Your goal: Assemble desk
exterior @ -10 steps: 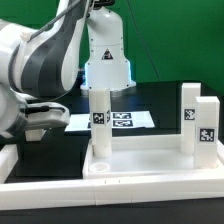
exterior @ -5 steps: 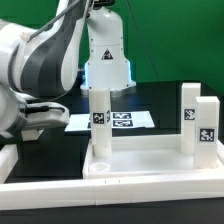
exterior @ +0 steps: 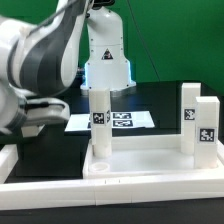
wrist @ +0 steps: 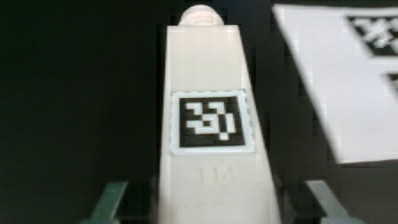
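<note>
The white desk tabletop [exterior: 140,163] lies upside down at the front of the exterior view. One tagged square leg [exterior: 98,118] stands in its left corner socket, and two more legs [exterior: 190,115] [exterior: 206,128] stand at the right. My gripper [exterior: 28,126] is low at the far left, at another leg. In the wrist view the leg [wrist: 210,110] runs between my gripper [wrist: 217,197], whose fingers [wrist: 118,200] stand on either side. It is closed on the leg and holds it.
The marker board [exterior: 122,120] lies flat behind the tabletop and also shows in the wrist view [wrist: 347,80]. A long low white border bar [exterior: 110,197] runs along the front, and another [exterior: 8,160] along the exterior view's left. A green wall stands behind.
The arm's upper links have not shifted. The gripper stays at the far left and no part has moved.
</note>
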`<state>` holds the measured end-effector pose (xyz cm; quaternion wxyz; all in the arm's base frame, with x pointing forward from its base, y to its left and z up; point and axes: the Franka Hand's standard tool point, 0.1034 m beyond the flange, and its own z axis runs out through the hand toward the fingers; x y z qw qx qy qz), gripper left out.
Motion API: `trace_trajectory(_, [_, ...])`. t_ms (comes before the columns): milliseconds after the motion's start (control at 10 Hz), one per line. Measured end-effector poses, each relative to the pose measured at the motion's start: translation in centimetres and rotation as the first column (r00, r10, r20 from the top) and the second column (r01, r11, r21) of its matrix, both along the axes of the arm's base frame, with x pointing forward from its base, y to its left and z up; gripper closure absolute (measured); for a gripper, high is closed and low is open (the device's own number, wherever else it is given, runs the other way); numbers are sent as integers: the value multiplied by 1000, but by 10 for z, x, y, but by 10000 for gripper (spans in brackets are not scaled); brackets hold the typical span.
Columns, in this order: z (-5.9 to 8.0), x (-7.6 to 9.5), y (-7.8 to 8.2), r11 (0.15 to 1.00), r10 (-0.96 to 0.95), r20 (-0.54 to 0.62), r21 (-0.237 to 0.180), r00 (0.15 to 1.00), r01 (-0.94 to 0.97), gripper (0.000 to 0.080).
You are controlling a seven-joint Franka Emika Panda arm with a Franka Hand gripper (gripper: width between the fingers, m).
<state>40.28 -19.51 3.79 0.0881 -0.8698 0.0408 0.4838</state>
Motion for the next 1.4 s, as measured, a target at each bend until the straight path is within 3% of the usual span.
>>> trace_trajectory(100, [30,14,0,1000,-24,11,1,1000,24,511])
trace_trajectory(300, [67,32,9,998,-49,67,-39,997,51,511])
trace_trajectory(400, [74,27,10,998,-58,78,-31,995,60,511])
trace_trajectory(500, [67,28,6,997,-57,101,-40,993,61,511])
trace_trajectory(700, [68,42,3,997,-32,239,-67,970,49,511])
trace_trajectory(800, [74,51,9,995,-20,278,-88,960,47,511])
trace_trajectory(1000, [109,96,26,993,25,415,-117,909,27,511])
trace_trajectory(1100, [125,108,27,992,45,457,-125,888,14,511])
trace_trajectory(1400, [120,116,20,986,68,625,-160,778,42,511])
